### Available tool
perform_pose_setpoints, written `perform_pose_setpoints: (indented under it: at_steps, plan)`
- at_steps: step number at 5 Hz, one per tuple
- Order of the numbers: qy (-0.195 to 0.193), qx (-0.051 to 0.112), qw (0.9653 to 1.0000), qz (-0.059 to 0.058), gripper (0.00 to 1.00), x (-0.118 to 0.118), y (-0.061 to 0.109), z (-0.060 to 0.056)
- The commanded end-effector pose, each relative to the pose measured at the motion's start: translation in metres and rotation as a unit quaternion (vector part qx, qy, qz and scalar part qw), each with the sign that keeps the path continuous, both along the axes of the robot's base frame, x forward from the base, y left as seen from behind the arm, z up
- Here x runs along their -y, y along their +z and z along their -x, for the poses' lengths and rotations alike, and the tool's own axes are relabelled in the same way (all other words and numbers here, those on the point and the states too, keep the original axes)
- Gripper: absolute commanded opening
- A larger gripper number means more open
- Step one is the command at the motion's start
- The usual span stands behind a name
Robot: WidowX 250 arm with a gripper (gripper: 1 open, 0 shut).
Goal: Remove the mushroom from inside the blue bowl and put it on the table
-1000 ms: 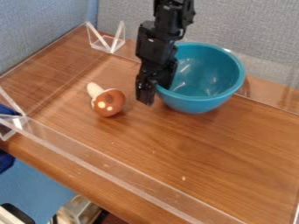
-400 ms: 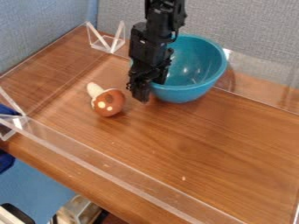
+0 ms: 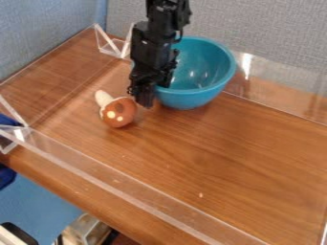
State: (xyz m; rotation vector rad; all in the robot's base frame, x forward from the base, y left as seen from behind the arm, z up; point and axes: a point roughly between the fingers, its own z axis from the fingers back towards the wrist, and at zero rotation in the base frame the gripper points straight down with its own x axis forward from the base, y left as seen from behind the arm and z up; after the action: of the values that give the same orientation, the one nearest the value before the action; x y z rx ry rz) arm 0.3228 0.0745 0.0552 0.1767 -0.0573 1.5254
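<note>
The mushroom (image 3: 118, 111), with an orange-brown cap and a pale stem, lies on its side on the wooden table (image 3: 217, 167), just left of the blue bowl (image 3: 200, 69). My gripper (image 3: 148, 93) points straight down at the bowl's near-left rim. Its jaws are closed on that rim, one finger outside the wall and the other hidden behind it. The bowl's inside looks empty. The lower fingertip hangs a short way right of the mushroom's cap and does not touch it.
Low clear acrylic walls (image 3: 76, 158) run along the table's edges. A clear triangular bracket (image 3: 119, 40) stands at the back left corner. A blue object (image 3: 8, 122) pokes in at the left edge.
The jaws have stayed closed on the bowl's rim. The gripper has shifted left and toward the back, and the bowl has slid with it. The mushroom has stayed put.
</note>
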Motion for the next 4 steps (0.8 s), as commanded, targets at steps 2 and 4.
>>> perform_pose_setpoints:
  at_steps: [2,4]
  plan:
    - [0.044,0.034,0.9984,-0.011,0.0,-0.033,0.021,-0.003]
    - [0.099,0.036,0.9942,-0.021,0.0,-0.051,0.004,-0.001]
